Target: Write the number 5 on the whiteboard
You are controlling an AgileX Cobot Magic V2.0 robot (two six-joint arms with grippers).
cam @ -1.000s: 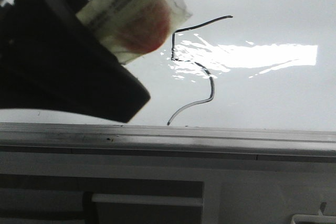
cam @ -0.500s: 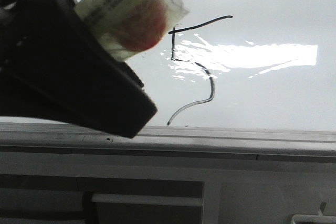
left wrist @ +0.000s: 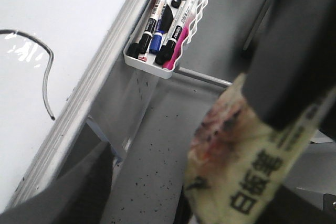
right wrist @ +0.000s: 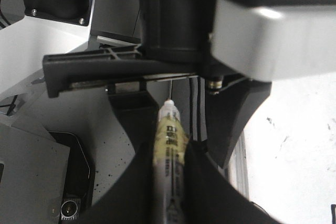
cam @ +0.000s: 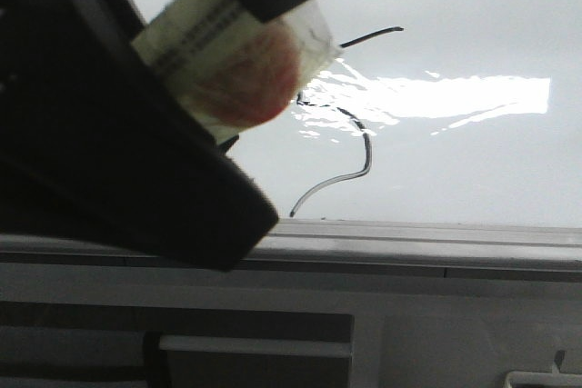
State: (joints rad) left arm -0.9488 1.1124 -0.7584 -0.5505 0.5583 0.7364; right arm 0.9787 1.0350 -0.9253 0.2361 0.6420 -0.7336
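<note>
The whiteboard carries the number 5 in thin black line; its slanted top bar and long curved tail show. Its short vertical stroke is hidden behind a marker with a yellowish label and a red-stained end. In the right wrist view my right gripper is shut on this marker, tip pointing at the left arm. In the left wrist view the marker sits at one side and my left gripper stands open, with only the 5's tail in sight.
A grey metal rail edges the board, with grey panels beyond it. A white wire tray with several markers hangs beside the rail. A large black arm body fills the left of the front view. A glare patch lies across the board.
The black arm body and the marker have shifted down and slightly right. The marker now covers the 5's upper left corner, which showed before.
</note>
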